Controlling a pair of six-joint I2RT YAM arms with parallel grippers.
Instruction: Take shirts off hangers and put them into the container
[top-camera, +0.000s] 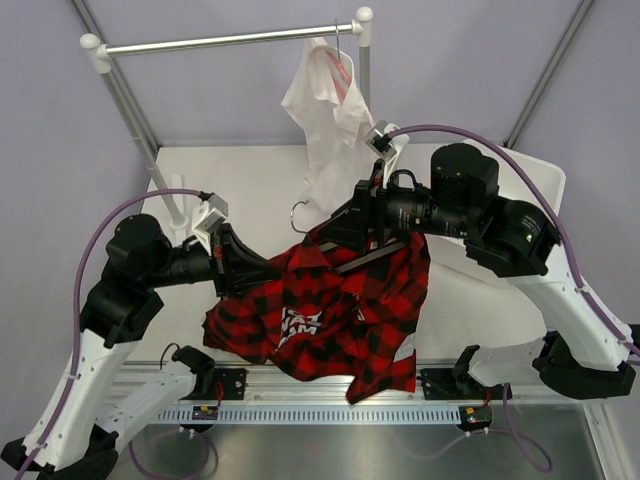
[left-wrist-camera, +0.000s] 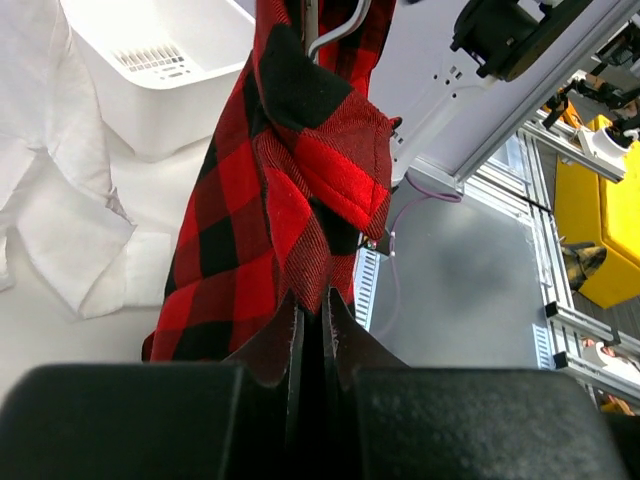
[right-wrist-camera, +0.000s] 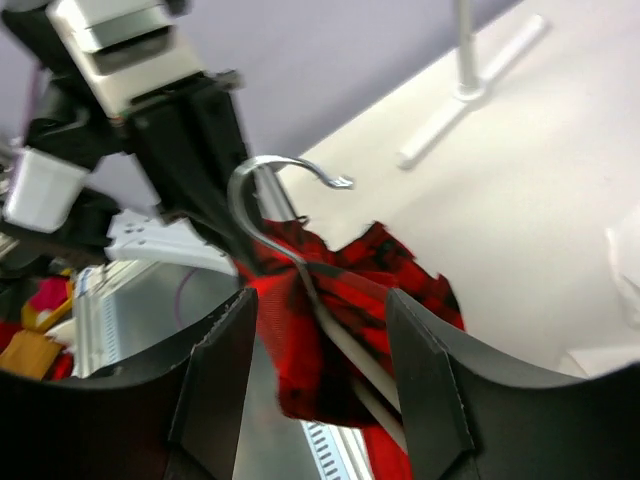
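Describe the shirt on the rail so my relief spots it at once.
Look to the silver rail across the back. Near its right end, a pink hanger holds the white shirt. It is plain, unlike the red-and-black plaid shirt bunched lower down.

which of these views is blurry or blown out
Right wrist view: soft, motion-blurred around the hanger hook and plaid shirt; left wrist view: white shirt and container washed out; top view: sharp, evenly lit.

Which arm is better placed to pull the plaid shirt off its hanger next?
Probably the left: the left gripper is shut on the plaid shirt, while the right gripper stands open around the hanger.
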